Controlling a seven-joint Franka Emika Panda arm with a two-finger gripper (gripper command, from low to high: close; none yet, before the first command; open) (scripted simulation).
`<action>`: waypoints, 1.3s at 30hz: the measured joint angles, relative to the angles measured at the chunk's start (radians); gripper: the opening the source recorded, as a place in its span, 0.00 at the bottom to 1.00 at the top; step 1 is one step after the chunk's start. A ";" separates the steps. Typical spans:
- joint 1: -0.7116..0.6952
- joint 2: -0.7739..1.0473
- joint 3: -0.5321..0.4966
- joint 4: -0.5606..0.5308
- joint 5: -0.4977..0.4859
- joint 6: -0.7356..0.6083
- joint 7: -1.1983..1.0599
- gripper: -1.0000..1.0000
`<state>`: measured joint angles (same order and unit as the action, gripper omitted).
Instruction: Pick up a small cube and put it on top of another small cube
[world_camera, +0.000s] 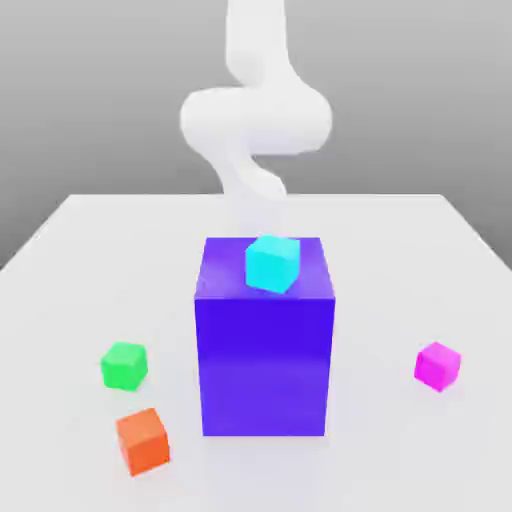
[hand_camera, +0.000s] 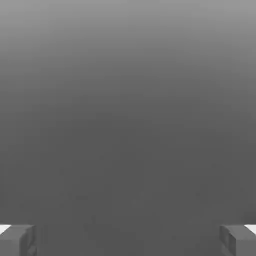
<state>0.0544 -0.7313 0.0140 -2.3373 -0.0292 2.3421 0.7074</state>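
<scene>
In the hand view the pincer (hand_camera: 128, 240) is spread wide, its two fingers (hand_camera: 17, 240) at the lower corners with nothing between them. The small magenta-pink cube (world_camera: 438, 365) sits on the white desk (world_camera: 400, 240) at the exterior view's right, well apart from the big blue-purple block (world_camera: 264, 340).

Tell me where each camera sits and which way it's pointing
Exterior view: off the arm, raised, facing the table and blue-purple block with the cyan cube on it; the white arm rises behind.
Hand view: on the hand, facing plain grey; two fingertips apart, pincer open.
Shared: nothing recognisable.
</scene>
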 joint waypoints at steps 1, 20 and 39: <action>0.023 0.031 0.006 -0.016 -0.012 0.018 -0.042 0.50; 0.408 0.559 0.081 -0.301 -0.111 0.342 -0.844 0.50; 0.669 1.038 0.046 -0.394 -0.119 0.694 -1.255 0.00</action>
<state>0.7238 0.3063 0.0602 -2.7311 -0.1484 3.0363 -0.5477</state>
